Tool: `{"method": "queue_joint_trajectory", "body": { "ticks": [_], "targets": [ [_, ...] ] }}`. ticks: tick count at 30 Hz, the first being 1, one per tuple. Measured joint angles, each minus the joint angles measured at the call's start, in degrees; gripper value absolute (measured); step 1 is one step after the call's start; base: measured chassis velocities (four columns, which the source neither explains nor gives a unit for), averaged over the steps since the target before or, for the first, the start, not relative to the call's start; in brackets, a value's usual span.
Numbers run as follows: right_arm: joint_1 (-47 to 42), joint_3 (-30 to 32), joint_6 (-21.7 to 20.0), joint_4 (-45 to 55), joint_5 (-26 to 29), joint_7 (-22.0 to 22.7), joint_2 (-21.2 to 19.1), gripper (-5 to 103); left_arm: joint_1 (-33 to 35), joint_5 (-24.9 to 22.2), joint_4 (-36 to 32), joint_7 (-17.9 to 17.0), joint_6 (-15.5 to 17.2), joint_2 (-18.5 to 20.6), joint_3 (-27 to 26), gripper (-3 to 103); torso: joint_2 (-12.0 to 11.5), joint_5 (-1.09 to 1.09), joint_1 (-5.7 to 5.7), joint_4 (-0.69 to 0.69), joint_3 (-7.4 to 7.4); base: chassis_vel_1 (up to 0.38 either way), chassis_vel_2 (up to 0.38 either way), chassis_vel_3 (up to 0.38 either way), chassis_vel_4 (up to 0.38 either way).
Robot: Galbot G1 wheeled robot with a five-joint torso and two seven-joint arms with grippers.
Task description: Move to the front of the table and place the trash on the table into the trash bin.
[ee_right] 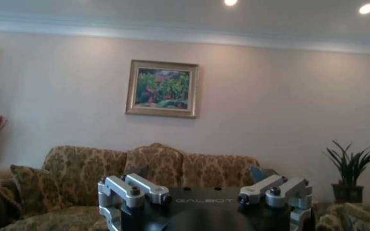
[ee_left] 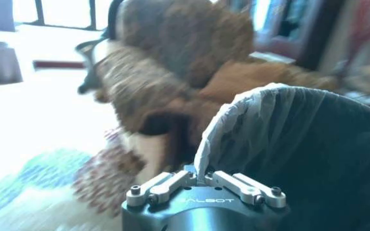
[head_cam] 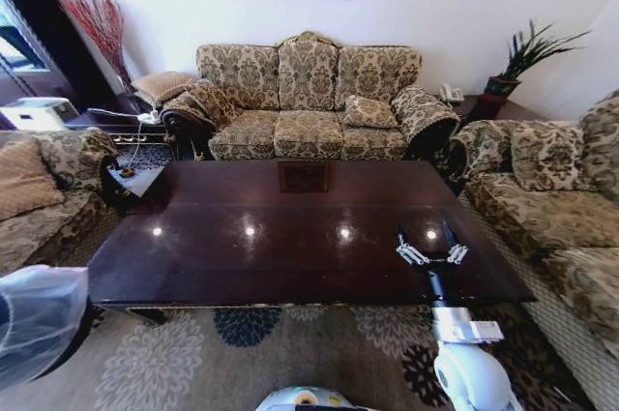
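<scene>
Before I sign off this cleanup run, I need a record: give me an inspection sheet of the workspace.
Surface: table glossy dark wood, only light reflections on it.
Job's things: trash, nothing seen on the table; trash bin with white liner, held at the robot's left.
Clutter: nothing seen.
Grippers: left gripper shut on the bin liner's rim; right gripper open, empty, over the table's near right part.
Cables: white cord at the side table left of the sofa.
Surroundings: patterned sofa behind the table, armchairs at both sides, potted plant, framed painting, patterned rug underneath.
</scene>
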Motion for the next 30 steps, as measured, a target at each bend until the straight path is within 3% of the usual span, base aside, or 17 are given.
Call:
{"method": "queue_joint_trajectory", "body": {
  "ticks": [2,3,5,8,9,13,19,23,25,30],
  "targets": [
    [0.48,-0.19,-0.17,-1.0,-1.05,0.27,0.23,100,-0.33,1.44,7.79,-2.02,-3.49,0.63,2.41,0,-0.04,-0.09,0.08,0.04,0.03,0.003,0.071,-0.004,-0.072],
    [0.48,-0.19,-0.17,-1.0,-1.05,0.27,0.23,100,-0.33,1.44,7.79,-2.02,-3.49,0.63,2.41,0,-0.04,-0.09,0.08,0.04,0.03,0.021,0.103,0.01,-0.072],
    [0.3,-0.2,-0.24,-1.64,-1.33,0.54,0.22,100,-0.75,1.97,14.78,-2.77,-5.9,1.2,4.86,0,-0.04,-0.1,0.08,0.14,0.03,0.023,0.087,-0.004,-0.052],
    [-0.14,-0.19,-0.26,-1.87,-1.47,0.66,0.19,100,-1.21,1.97,19.13,-2.6,-7.02,1.72,6.73,0,-0.03,-0.04,0.05,0.13,0.02,0.036,0.081,0.009,-0.005],
    [-0.65,-0.07,-0.26,-1.91,-1.57,0.91,0.07,100,-1.87,2.41,24.2,-1.64,-8.23,2.65,9.25,0,-0.03,-0.02,0.04,0.09,0.01,0.0,0.0,0.0,0.0],
    [-1.28,0.32,-0.31,-1.64,-1.5,1.97,-0.14,100,-3.74,4.38,31.85,0.66,-9.42,4.11,12.86,0,-0.02,-0.04,0.02,0.05,0.01,-0.006,-0.013,-0.008,0.004],
    [-1.47,1.49,-0.26,-1.04,-0.94,2.82,0.14,100,-7.28,5.55,37.64,2.47,-9.63,4.38,16.55,0,-0.03,0.02,0.03,0.04,0.01,-0.004,-0.009,-0.005,0.003],
    [-2.5,2.32,0.43,-0.91,-0.49,2.92,-0.01,100,-10.12,6.58,42.4,3.83,-11.92,4.69,20.51,0,-0.02,-0.04,0.03,0.07,0.01,0.0,0.0,0.0,0.0],
    [-3.67,2.71,1.08,-0.76,-0.24,2.59,-0.06,100,-12.77,7.97,47.26,6.12,-14.97,5.17,23.26,0,-0.02,0.0,0.03,0.06,0.01,0.0,0.0,0.0,0.0],
    [-4.05,2.41,1.51,0.59,0.25,2.51,0.12,100,-17.19,9.69,54.34,8.15,-16.67,6.03,25.67,0,-0.02,-0.05,0.03,0.07,0.02,0.0,0.0,0.0,0.0]
  ]
}}
